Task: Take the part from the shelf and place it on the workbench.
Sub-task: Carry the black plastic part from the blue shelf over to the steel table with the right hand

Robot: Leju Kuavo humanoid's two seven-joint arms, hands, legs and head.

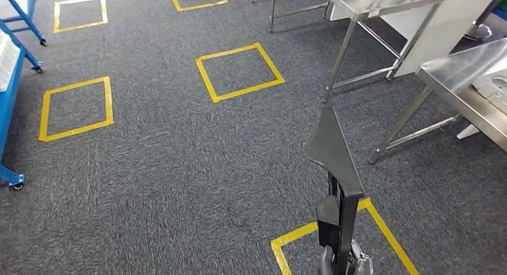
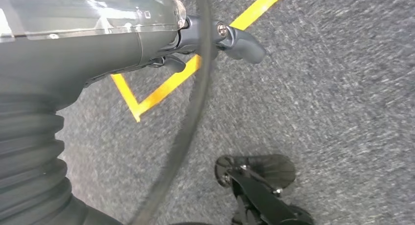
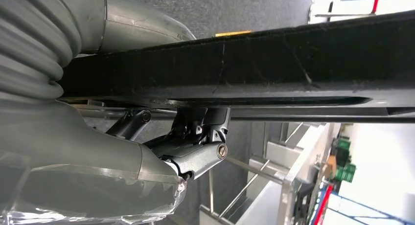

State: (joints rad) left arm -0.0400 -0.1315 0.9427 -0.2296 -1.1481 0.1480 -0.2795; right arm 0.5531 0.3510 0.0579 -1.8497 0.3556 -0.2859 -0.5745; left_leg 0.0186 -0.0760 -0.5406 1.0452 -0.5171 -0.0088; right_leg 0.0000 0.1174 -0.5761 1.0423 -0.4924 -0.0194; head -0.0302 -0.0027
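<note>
The part [image 1: 333, 152] is a long black piece with a flat, pointed plate at its far end. It stands up from the bottom of the head view, over the carpet. My right hand [image 1: 345, 262] grips its lower end. In the right wrist view the black part [image 3: 244, 68] runs across the picture, with my right hand [image 3: 195, 146] closed around it. My left hand [image 2: 147, 39] hangs over the carpet with its thumb [image 2: 242, 44] stuck out and nothing in it. A steel workbench [image 1: 460, 69] stands at the right, ahead of the part.
A second steel table [image 1: 388, 0] stands farther back on the right. A blue wheeled shelf [image 1: 9, 78] lines the left edge. Yellow tape squares [image 1: 239, 72] mark the grey carpet, one of them right under the part. A white object [image 1: 496, 86] lies below the near bench's top.
</note>
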